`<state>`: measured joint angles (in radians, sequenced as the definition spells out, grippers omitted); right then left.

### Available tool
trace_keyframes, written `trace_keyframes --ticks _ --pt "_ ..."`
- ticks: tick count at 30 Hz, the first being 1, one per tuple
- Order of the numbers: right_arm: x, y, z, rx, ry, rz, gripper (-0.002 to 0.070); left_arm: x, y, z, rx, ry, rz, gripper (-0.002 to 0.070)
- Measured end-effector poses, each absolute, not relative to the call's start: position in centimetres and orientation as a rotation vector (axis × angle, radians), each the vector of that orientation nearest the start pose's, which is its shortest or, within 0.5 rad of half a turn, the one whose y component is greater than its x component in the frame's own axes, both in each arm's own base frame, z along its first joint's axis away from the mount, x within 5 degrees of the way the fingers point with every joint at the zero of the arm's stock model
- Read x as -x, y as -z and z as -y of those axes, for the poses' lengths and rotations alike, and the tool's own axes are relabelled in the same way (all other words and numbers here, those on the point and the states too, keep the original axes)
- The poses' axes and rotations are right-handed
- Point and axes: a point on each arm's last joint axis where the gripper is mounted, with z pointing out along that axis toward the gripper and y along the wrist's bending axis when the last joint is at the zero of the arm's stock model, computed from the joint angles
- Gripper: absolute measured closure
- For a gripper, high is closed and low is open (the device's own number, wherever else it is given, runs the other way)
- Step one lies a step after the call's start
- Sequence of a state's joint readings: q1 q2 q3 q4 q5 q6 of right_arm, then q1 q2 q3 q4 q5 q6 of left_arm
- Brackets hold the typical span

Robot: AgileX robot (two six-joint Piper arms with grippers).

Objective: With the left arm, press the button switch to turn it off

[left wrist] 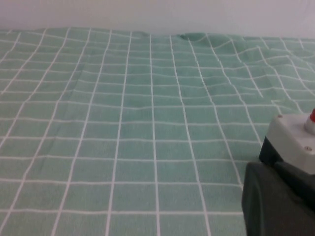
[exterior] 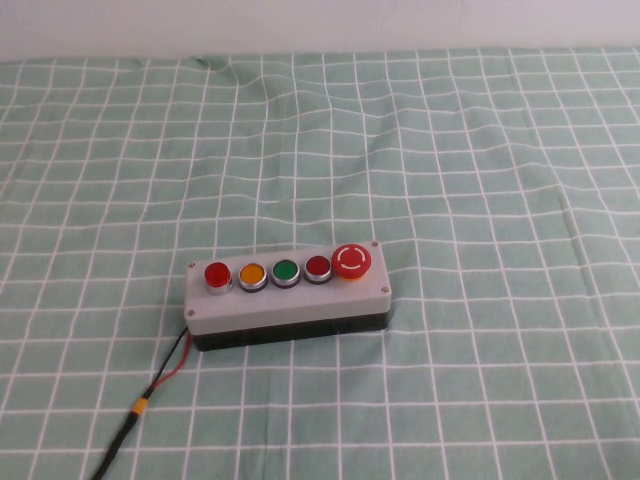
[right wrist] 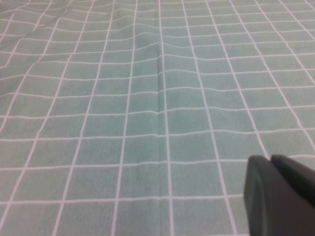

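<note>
Green check cloth [exterior: 480,150] w/ button switch [exterior: 217,274] untouched; L end effector [left wrist: 278,199] & R end effector [right wrist: 280,196] closed

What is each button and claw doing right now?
Button switch: bright red, unpressed, nothing touching it.
Yellow button, green button, dark red button: up, untouched.
Mushroom button: raised, untouched.
Button box: flat on the cloth, wired.
Left claw: raised near the box, not touching.
Right claw: above bare cloth.
</note>
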<state>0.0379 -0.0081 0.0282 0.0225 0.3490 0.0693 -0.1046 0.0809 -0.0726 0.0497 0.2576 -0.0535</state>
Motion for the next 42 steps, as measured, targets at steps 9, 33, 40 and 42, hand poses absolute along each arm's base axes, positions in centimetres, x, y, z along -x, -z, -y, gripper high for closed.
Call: trace_keyframes --ticks 9,33,40,42 --pt "-5.3 -17.3 -0.3 -0.043 -0.096 -1.853 0.0694 -5.4 -17.7 0.4 -0.078 0.065 -1.81 0.0677" --pt "-5.3 -17.3 -0.3 -0.043 -0.096 -1.853 0.0694 -5.1 -17.0 0.9 -0.145 0.134 -1.885 0.0677" --pt "-5.3 -17.3 -0.3 -0.043 -0.096 -1.853 0.0694 -5.1 -17.0 0.9 -0.144 0.136 -1.885 0.0677" --pt "-5.3 -17.3 -0.3 -0.043 -0.096 -1.853 0.0694 -5.1 -17.0 0.9 -0.144 0.136 -1.885 0.0677"
